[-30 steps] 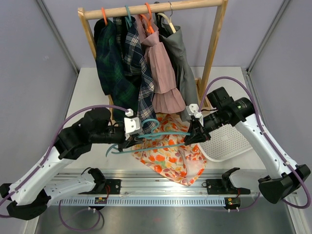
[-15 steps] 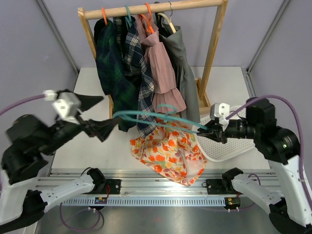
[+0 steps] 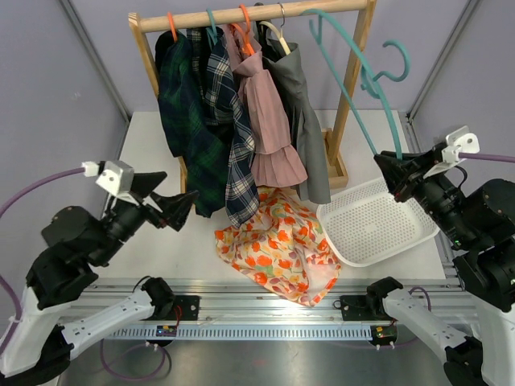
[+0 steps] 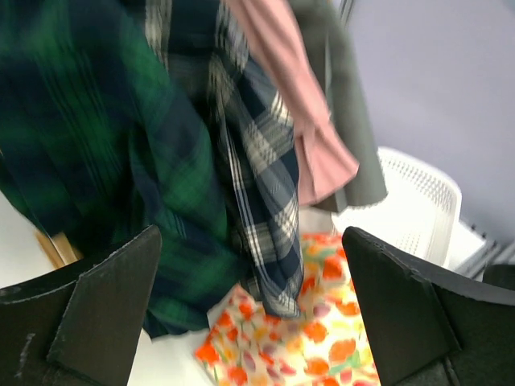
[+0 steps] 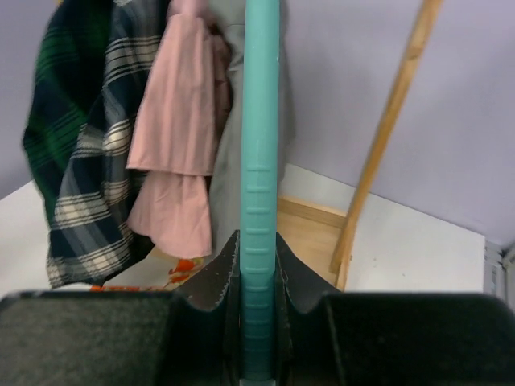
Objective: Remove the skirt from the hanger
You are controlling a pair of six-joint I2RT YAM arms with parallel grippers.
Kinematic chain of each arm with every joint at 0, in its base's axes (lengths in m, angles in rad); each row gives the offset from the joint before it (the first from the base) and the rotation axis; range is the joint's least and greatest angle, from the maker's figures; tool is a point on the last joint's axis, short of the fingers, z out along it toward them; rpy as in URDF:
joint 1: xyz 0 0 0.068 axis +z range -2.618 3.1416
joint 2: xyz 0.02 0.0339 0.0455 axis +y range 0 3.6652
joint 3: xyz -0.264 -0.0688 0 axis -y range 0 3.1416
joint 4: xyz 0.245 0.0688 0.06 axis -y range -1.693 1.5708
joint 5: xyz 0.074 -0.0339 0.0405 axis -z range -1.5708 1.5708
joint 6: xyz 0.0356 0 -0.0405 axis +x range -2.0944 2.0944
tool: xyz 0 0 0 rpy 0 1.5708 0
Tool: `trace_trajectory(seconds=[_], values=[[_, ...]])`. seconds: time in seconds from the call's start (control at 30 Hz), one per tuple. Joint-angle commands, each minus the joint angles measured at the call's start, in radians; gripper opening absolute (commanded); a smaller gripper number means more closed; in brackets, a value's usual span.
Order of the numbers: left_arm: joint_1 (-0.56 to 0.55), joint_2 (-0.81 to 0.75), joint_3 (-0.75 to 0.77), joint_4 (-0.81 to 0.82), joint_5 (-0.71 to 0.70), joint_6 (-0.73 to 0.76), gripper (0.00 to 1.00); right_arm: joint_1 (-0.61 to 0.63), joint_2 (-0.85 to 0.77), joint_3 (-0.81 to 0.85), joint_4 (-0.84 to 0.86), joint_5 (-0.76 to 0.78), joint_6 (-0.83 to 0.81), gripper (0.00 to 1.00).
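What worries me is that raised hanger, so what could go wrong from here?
The teal hanger, pinched at one end by the right claw, rises close to the rack's wooden post; swinging it might hit that post. The floral skirt lies at the near edge of the table and could slide off.

We see a smooth, ribbed teal plastic hanger [image 5: 260,201], a matt orange-flowered cloth skirt [image 3: 282,249], and a bare pale wooden rack [image 3: 191,17].

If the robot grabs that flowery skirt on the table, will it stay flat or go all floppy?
Probably floppy: the flowery skirt lies crumpled in folds on the table. It looks thin, so it is likely light and would dangle when lifted.
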Motion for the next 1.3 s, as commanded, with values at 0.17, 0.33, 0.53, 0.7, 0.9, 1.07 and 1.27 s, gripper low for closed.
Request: trace_trajectory(seconds=[0.17,0.33,0.53,0.7,0.9,1.07,1.27], values=[[0.001,-0.013,-0.120,0.074,0.057,-0.121,0.99,-0.005,0.093,0.044,-0.003,0.198,0.064,0.00],[0.001,-0.016,-0.148,0.069,0.085,-0.135,0.99,-0.005,0.147,0.078,-0.051,0.176,0.075,0.00],[0.001,-0.036,-0.174,0.074,0.101,-0.136,0.99,-0.006,0.246,0.162,-0.094,0.163,0.094,0.00],[0.001,-0.050,-0.183,0.070,0.106,-0.135,0.99,-0.116,0.423,0.354,-0.166,0.021,0.107,0.00],[0.001,-0.064,-0.191,0.060,0.109,-0.129,0.99,-0.208,0.611,0.584,-0.255,-0.129,0.058,0.00],[0.001,-0.080,-0.212,0.078,0.118,-0.130,0.99,-0.236,0.786,0.803,-0.357,-0.190,0.049,0.00],[0.001,-0.091,-0.229,0.087,0.137,-0.136,0.99,-0.279,0.878,0.900,-0.387,-0.206,0.049,0.00]])
